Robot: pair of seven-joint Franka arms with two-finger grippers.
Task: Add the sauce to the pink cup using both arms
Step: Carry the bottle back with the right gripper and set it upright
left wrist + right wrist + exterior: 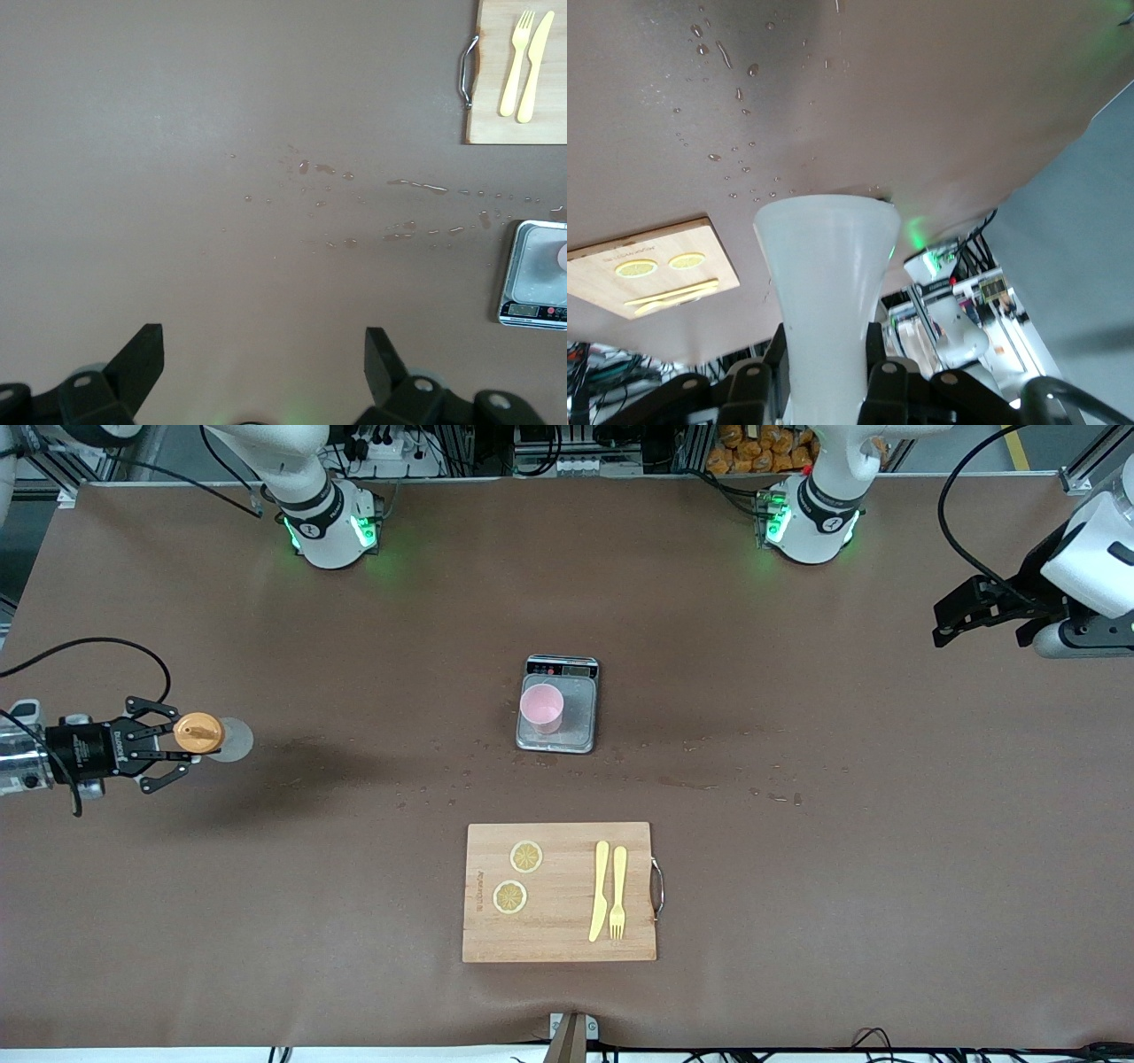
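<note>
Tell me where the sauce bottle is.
The sauce bottle is held in the shut right gripper, at the right arm's end of the table, well away from the pink cup.

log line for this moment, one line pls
right gripper: shut on sauce bottle, right arm's end | left gripper: open, waiting | pink cup: on scale, pour done

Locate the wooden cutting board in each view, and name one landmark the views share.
Front view: the cutting board lies nearer the camera than the scale.
Left wrist view: only its handle end shows, at the picture's edge, with fork and knife.
Right wrist view: it shows beside the held sauce bottle.
Shared landmark: the yellow fork and knife.
</note>
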